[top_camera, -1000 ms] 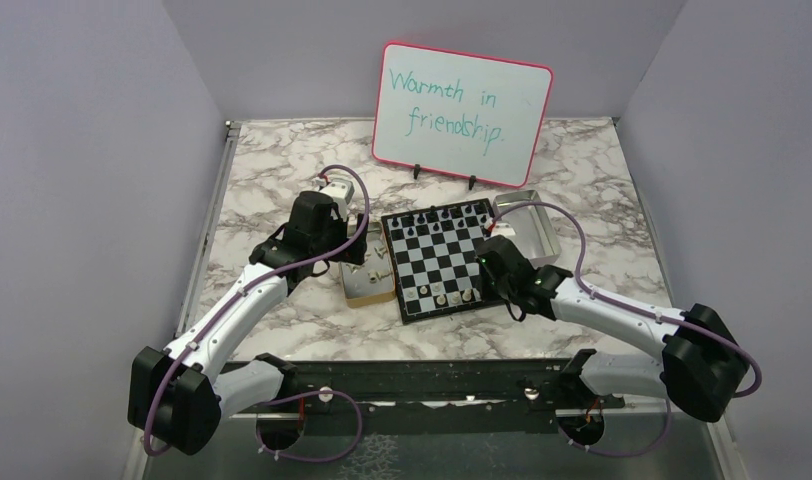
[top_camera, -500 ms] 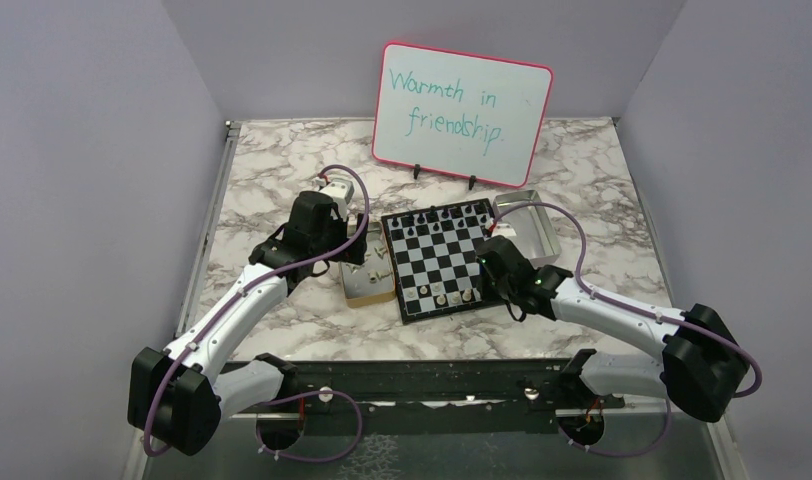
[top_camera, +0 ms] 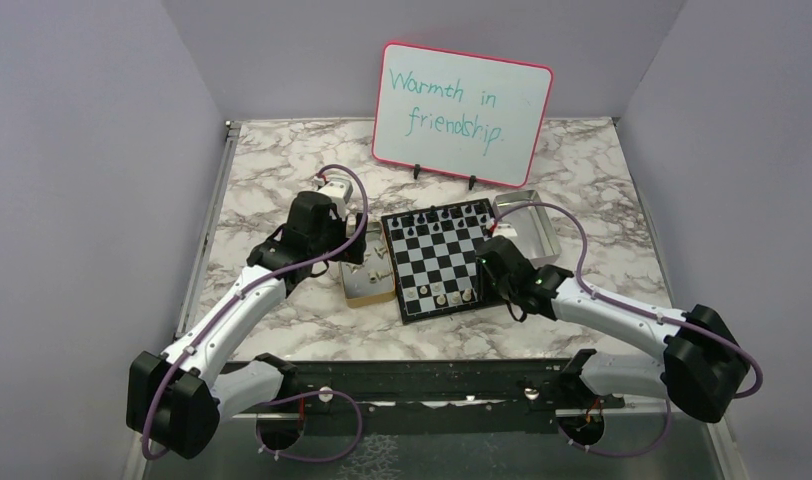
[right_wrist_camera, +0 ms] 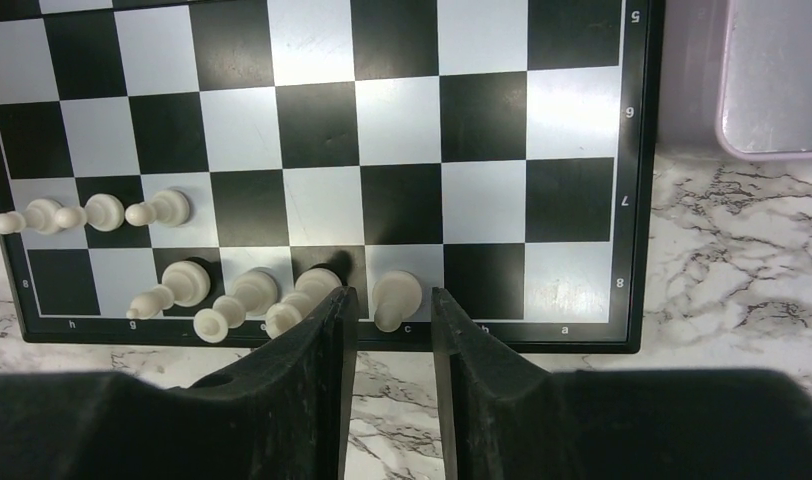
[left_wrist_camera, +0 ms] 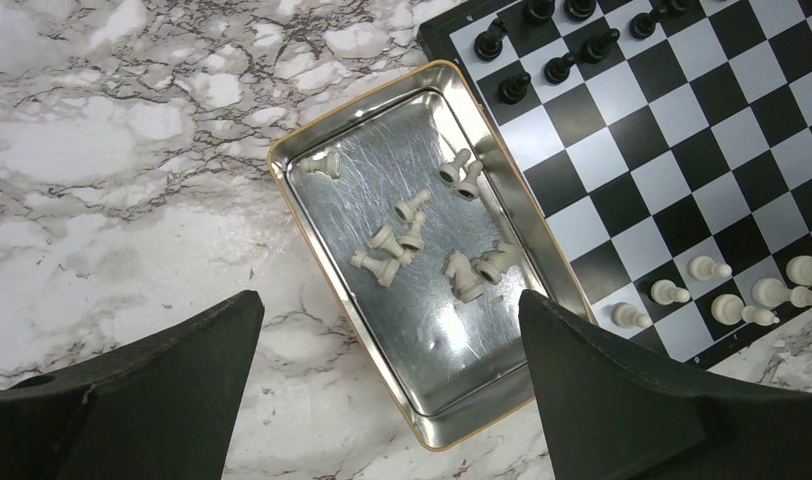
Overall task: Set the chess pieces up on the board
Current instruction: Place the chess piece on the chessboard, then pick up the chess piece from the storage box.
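Cream chessman [right_wrist_camera: 396, 297] stands on the board's [right_wrist_camera: 482, 130] near row, between the right gripper's [right_wrist_camera: 392, 308] narrowly parted jaws, which seem just clear of it. We judge the placing all but done; next comes a straight lift that doesn't clip the neighbours [right_wrist_camera: 244, 298] at 9 o'clock. The left gripper [left_wrist_camera: 387, 305], spread wide, hangs over the metal tin [left_wrist_camera: 452, 365] at the board's 9 o'clock, with loose pieces [left_wrist_camera: 402, 240] inside.

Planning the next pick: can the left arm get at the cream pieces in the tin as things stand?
Probably yes. The left end effector hangs open above the tin, with the loose cream pieces uncovered right beneath it. Several touch, so isolating one may be fiddly.
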You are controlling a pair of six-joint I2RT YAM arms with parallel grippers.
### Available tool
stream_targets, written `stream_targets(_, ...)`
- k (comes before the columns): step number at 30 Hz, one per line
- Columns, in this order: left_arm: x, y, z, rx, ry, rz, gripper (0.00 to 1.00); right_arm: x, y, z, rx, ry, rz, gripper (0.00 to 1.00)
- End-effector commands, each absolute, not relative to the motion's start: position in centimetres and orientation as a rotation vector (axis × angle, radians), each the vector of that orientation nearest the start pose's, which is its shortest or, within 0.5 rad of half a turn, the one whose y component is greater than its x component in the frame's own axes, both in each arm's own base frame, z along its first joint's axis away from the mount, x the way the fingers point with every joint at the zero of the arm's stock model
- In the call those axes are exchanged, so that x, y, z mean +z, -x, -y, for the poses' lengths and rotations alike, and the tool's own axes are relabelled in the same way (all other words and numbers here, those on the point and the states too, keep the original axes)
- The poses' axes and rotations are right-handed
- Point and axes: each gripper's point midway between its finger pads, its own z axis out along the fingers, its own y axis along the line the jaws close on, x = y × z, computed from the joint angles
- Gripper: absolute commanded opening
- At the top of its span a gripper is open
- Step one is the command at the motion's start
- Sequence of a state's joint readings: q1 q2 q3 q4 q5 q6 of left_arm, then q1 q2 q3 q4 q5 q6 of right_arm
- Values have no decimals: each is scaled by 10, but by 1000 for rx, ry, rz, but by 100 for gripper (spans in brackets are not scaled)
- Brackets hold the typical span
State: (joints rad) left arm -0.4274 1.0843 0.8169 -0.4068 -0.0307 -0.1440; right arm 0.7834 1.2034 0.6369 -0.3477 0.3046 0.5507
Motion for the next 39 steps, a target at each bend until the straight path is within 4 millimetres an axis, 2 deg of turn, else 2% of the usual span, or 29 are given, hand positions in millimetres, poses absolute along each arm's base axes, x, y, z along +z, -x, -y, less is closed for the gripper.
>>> stream_targets(1,156,-291,124,-221,-271,-2235,99,88,-236,-182,236,110,-2379,39)
stream_targets(4,160,-290,127,-240,-273,-2254,99,100,-237,-183,255,105,-2363,42)
stream_targets(7,166,-286,143,-344,-307,-2265,97,116,-237,-182,275,101,-2338,47)
stream_targets(12,165,-281,169,-509,-349,-2310,77,153,-235,-185,350,114,-2267,58)
stream_targets(19,125,-292,175,-477,-376,-2447,50,202,-228,-188,482,149,-2138,62)
stream_targets(22,108,-304,169,-393,-335,-2505,41,216,-226,-187,515,143,-2093,62)
stream_targets(26,90,-308,165,-339,-286,-2565,37,225,-223,-183,525,155,-2057,62)
stream_targets(30,76,-312,162,-295,-308,-2601,34,228,-221,-178,511,163,-2054,62)
stream_targets(39,64,-335,157,-184,-335,-2596,32,237,-216,-175,542,156,-2016,62)
